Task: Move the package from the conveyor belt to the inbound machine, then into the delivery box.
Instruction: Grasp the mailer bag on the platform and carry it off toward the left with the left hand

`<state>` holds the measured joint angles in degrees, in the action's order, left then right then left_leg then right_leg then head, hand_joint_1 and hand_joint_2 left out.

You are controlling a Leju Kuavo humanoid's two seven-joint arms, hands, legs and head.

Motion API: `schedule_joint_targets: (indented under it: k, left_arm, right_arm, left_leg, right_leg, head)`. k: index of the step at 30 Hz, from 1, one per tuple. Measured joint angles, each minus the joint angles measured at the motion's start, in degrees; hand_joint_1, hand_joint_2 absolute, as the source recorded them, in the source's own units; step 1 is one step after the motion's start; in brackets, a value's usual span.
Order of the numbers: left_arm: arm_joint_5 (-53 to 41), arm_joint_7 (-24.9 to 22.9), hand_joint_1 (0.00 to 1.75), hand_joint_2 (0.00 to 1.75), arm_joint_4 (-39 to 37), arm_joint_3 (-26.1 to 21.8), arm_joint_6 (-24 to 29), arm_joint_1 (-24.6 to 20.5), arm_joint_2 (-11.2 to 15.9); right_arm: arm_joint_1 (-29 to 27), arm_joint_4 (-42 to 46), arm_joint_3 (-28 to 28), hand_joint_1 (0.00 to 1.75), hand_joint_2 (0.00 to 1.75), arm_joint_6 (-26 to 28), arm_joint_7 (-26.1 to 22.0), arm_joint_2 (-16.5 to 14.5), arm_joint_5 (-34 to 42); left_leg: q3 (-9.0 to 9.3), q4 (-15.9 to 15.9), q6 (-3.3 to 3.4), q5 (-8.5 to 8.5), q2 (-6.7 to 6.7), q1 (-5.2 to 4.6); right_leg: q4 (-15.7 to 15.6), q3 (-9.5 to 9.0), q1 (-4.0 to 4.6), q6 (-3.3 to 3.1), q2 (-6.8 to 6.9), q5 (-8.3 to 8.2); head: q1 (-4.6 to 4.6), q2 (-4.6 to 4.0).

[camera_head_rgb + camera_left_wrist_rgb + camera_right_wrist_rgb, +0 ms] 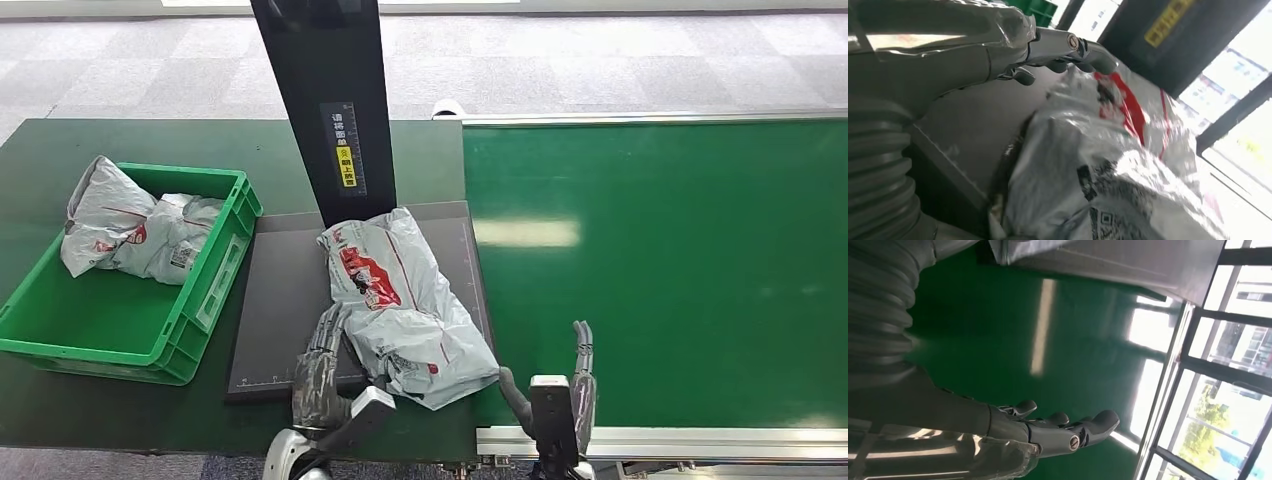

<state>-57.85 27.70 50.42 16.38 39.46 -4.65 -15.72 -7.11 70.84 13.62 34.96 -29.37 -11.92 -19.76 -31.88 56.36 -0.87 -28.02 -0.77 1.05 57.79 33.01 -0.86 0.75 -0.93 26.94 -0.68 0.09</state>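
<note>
- The package (400,300), a grey mailer with red print, lies on the dark platform of the inbound machine (280,310), beneath its black upright post (325,100). One corner hangs over the platform's edge toward the conveyor belt (660,270).
- Judging from this, the first leg is done: the package is off the belt and on the machine.
- The left hand (325,365) sits at the near edge of the platform, against the package's near-left side. In the left wrist view its fingers (1068,50) reach out over the bag without clearly closing on it, so I cannot tell whether it has a grip.
- The right hand (580,370) hovers over the near edge of the belt, fingers extended and apart, holding nothing; the right wrist view shows the same released hand (1058,430) above bare green belt.
- What remains is the second leg: lifting the package and carrying it left into the green delivery box (215,270), near the worktop's left edge.
- Two similar bags (130,230) already lie in that box.
</note>
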Motion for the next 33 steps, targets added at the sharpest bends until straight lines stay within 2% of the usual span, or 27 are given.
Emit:
schedule_joint_targets:
  k: [3,8,10,12,14,22,33]
  left_arm:
    - [-2.89,-4.4,0.0,1.75,-3.26,4.54,-1.78,-2.46,1.02]
    - [-0.79,-6.77,0.04,1.75,-5.37,9.87,-3.9,-4.87,2.19]
    - [0.94,-7.11,0.75,1.75,-6.13,11.35,-4.14,-5.63,2.41]
    - [2.69,-7.14,1.56,1.75,-6.89,12.61,-4.16,-6.27,2.57]
    - [4.01,-7.04,1.71,1.75,-7.56,13.62,-4.02,-6.72,2.71]
    - [8.26,-5.8,1.75,1.75,-9.29,15.98,-2.09,-8.12,2.94]
    - [14.09,-3.51,1.75,1.75,-10.18,16.11,0.26,-9.42,3.04]
  right_arm:
    - [0.48,-1.12,2.69,0.0,1.75,-0.96,-0.48,0.02,1.97]
    - [1.66,-2.84,6.65,0.0,1.75,-1.73,-0.63,0.09,4.94]
    - [2.67,-3.84,7.85,0.0,1.75,-2.08,-0.57,0.09,6.24]
    - [3.82,-4.87,8.61,0.0,1.75,-2.56,-0.49,0.09,7.37]
    - [4.86,-5.78,8.99,0.0,1.75,-3.1,-0.41,0.09,8.04]
    - [8.32,-9.33,9.25,0.0,1.75,-5.53,0.01,-0.93,8.21]
    - [11.78,-13.86,9.0,0.0,1.75,-7.44,-0.65,-2.35,6.96]
  left_leg:
    - [0.0,0.0,0.0,0.0,-0.01,0.0]
    - [-0.04,0.0,0.0,-0.01,0.0,0.0]
    - [-0.05,0.0,0.0,-0.01,0.0,0.0]
    - [-0.05,0.0,0.0,-0.01,0.0,0.0]
    - [-0.04,0.0,0.0,-0.01,0.0,0.0]
    - [-0.03,0.0,0.0,-0.01,0.0,0.0]
    - [0.01,0.0,0.0,0.0,0.0,0.0]
  right_leg:
    - [0.0,-0.01,0.0,0.0,0.0,0.0]
    - [0.0,0.05,0.0,0.0,0.0,0.01]
    - [0.0,0.05,0.0,0.0,0.0,0.01]
    - [0.0,0.04,0.0,0.0,0.0,0.0]
    - [0.01,0.03,0.0,0.0,0.0,0.0]
    - [0.01,0.01,0.0,0.0,0.01,0.0]
    - [0.02,-0.02,0.0,0.0,0.0,0.0]
  head:
    - [-0.01,0.0]
    - [-0.02,0.0]
    - [-0.02,0.0]
    - [-0.01,0.0]
    - [-0.01,0.0]
    - [-0.01,0.0]
    - [0.0,0.0]
